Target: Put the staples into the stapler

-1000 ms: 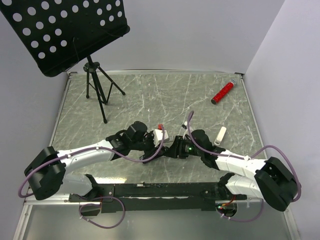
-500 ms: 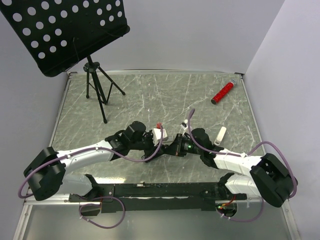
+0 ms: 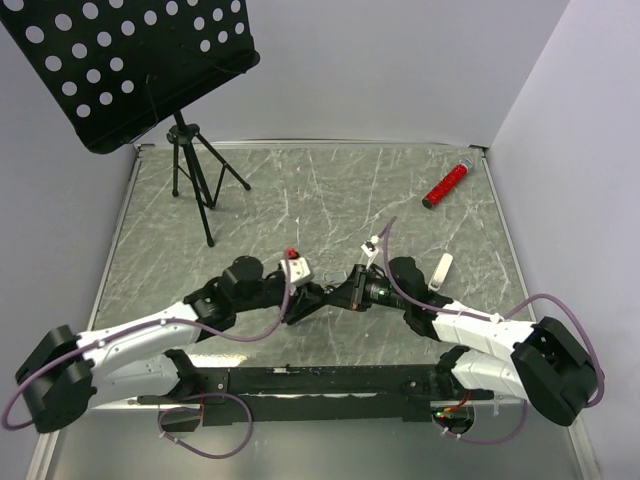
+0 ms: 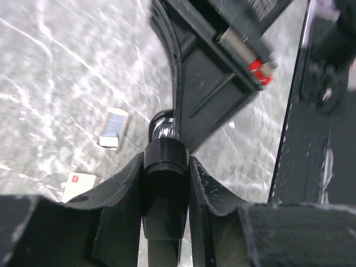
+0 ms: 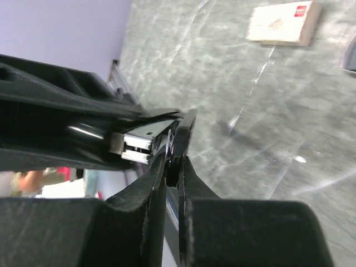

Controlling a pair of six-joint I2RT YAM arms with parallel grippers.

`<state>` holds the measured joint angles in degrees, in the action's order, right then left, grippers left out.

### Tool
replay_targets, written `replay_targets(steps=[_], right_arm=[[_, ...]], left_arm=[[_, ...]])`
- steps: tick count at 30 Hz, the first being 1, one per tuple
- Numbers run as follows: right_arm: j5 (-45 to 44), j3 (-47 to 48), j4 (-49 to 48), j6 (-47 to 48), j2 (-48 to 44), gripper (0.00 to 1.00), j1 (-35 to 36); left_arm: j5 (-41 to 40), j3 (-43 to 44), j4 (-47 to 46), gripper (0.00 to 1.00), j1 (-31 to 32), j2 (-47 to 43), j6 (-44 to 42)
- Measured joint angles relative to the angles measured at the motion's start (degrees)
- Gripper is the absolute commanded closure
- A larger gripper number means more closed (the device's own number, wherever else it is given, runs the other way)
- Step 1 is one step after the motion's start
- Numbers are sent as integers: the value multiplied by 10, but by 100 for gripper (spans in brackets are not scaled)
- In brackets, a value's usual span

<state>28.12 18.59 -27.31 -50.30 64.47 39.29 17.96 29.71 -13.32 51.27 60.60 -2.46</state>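
Note:
The black stapler (image 3: 325, 297) hangs between my two grippers just above the table. My left gripper (image 3: 303, 300) is shut on its rounded black end (image 4: 164, 161); the stapler body (image 4: 203, 89) runs up and away in the left wrist view. My right gripper (image 3: 347, 293) is shut on a thin black edge of the stapler (image 5: 183, 139), next to its silvery rail (image 5: 138, 147). The cream staples box (image 4: 78, 186) lies on the table below, also in the right wrist view (image 5: 283, 23). The small greyish tray piece (image 4: 114, 128) lies near it. In the top view the box is hidden, but the tray piece shows faintly between the grippers.
A white rounded bar (image 3: 441, 270) lies just behind the right arm. A red cylinder (image 3: 446, 183) lies at the far right. A black music stand (image 3: 195, 180) stands at the back left. A black rail (image 3: 320, 382) runs along the near edge.
My left arm has drawn back to the left, carrying its end of the stapler upward. My right gripper has followed slightly left and up. The left stays shut on the stapler; the right has just closed on it.

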Motion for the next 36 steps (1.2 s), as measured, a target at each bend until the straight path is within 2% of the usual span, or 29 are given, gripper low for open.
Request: replay_targets(steps=[13,22,28,36], right_arm=[[-31,-36,16,-39,-62,100,-34],[-62,-108,-49,-104,-88,100,-48],[-113,-152,-107,-168,-110,100,-51],[-207,-159,-141,-241,-163,100,-52]], left_arm=[[-84,-119,-26,99,-12,-231,159],[-170,-200,44,99,-12,-407,307],[-235,-225,109,99,-12,-512,409],[-328,-238,134,98,-13,-586,534]])
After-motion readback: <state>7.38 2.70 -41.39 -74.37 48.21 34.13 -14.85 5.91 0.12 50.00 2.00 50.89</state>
